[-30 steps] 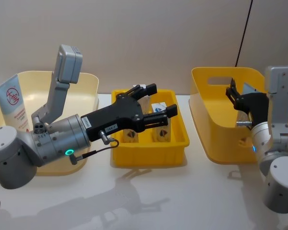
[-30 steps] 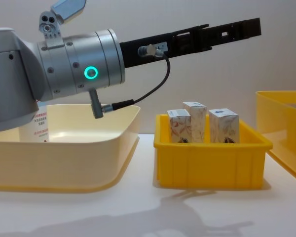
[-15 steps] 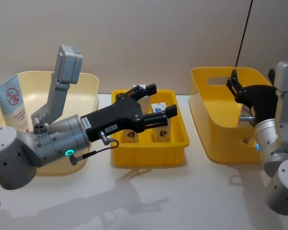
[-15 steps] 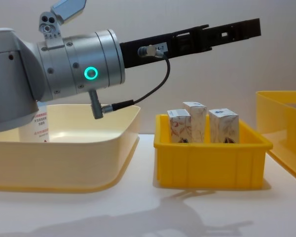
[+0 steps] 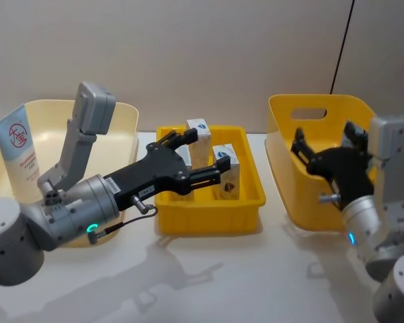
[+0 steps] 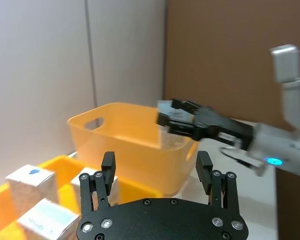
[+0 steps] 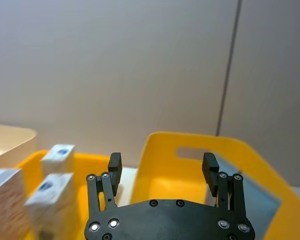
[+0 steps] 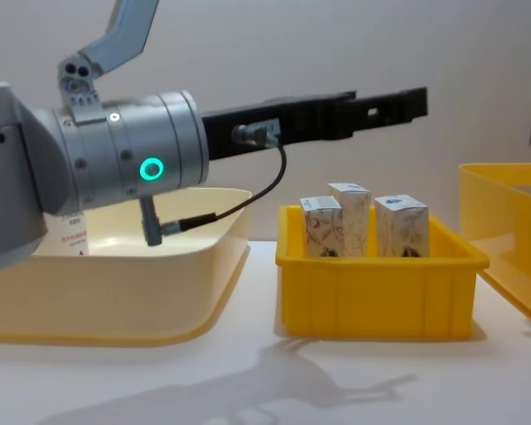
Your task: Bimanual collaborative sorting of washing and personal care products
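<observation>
We note the tube [image 5: 18, 149] upright in the cream bin [image 5: 124, 114] at the counter's left edge — behind the nearer left gripper [image 5: 200, 159], fingers spread, empty — right gripper [image 5: 323, 149] likewise released.

Upright cartons [image 5: 215, 161] crowd the yellow tray [image 5: 209, 214]; table front [image 5: 242, 282] open.

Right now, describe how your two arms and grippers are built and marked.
Both arms are silver-grey cylinders with rounded joints, each with a glowing ring light: green on the left, blue on the right. The left gripper and right gripper are flat black bodies with silver screws and two blocky fingers. A thin black cable loops under the left wrist.
</observation>
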Available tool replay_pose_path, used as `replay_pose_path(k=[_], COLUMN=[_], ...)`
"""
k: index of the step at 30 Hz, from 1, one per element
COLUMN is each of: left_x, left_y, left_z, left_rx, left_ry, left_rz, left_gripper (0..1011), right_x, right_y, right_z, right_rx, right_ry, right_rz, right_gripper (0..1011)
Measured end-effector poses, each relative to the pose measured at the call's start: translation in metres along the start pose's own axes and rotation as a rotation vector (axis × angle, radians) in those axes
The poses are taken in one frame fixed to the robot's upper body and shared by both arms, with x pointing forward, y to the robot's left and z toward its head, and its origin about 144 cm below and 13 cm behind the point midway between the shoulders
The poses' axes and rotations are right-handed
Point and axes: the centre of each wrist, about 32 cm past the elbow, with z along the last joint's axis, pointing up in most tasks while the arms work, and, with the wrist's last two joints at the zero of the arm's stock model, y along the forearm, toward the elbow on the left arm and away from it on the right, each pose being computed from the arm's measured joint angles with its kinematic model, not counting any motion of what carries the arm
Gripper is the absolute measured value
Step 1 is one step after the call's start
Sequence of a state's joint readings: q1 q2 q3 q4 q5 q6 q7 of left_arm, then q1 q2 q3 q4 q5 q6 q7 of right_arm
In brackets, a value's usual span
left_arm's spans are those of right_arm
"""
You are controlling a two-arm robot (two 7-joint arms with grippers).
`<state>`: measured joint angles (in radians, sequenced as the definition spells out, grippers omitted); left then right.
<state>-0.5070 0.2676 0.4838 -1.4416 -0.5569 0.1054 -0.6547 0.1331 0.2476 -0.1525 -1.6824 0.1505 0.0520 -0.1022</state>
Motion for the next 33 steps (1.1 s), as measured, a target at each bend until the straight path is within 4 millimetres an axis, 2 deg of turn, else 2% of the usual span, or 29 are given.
replay_pose_path(k=[11,17,33], left_x=[-0.009,-0.015,-0.031], left_y=[0.014,0.022,0.042], left_z=[-0.012,-0.018,-0.033], left_rx=[0.044,0.065,0.108], left_ry=[-0.060,-0.097,-0.204], left_rz=[0.149,0.233,0.440], left_gripper=[1003,1003,1003], right_x=[-0.008,-0.011,-0.012], right_y=[-0.033,-0.045,-0.048], right_z=[-0.015,-0.020,-0.021], right_rx=[-0.056,-0.075,-0.080], right_ry=[0.058,0.082,0.088], right_rz=[0.196,0.262,0.278], right_gripper=[1001,1001,1001])
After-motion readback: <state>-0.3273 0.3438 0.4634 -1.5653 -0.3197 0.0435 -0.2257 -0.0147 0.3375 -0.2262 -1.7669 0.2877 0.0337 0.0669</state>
